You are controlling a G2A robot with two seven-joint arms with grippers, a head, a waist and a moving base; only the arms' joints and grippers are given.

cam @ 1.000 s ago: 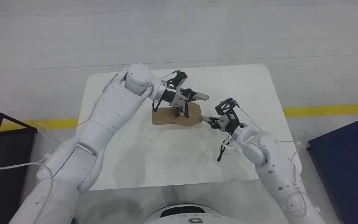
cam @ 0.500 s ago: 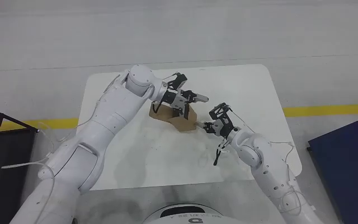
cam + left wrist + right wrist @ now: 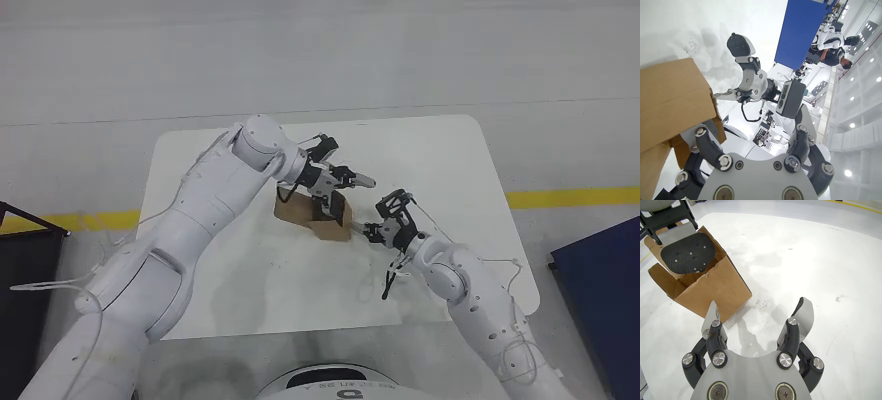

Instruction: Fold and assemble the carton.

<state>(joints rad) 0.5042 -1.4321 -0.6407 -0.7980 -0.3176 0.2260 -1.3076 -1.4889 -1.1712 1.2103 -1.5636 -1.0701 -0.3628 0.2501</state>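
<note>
A brown carton (image 3: 322,215) stands mid-table with its top open and flaps up; one rim edge is torn (image 3: 710,271). My left gripper (image 3: 342,192) is open over it, one black pad (image 3: 687,255) down in the carton's opening (image 3: 711,130) and the other finger (image 3: 804,121) outside, in the air. The carton (image 3: 672,94) sits close to that wrist. My right gripper (image 3: 759,311) is open, low over the table beside the carton (image 3: 715,291). One of its fingertips (image 3: 721,93) is right against the carton's corner, and the other pad (image 3: 739,46) stands clear of it.
The white table (image 3: 450,160) has free room all around the carton, with rounded edges near the right arm. Off the table, a dark stand (image 3: 20,250) is at the left and a blue panel (image 3: 600,270) at the right.
The right gripper has come down a little, still at the carton's side. The carton has turned and shifted slightly towards me, with the left gripper's finger staying in its opening.
</note>
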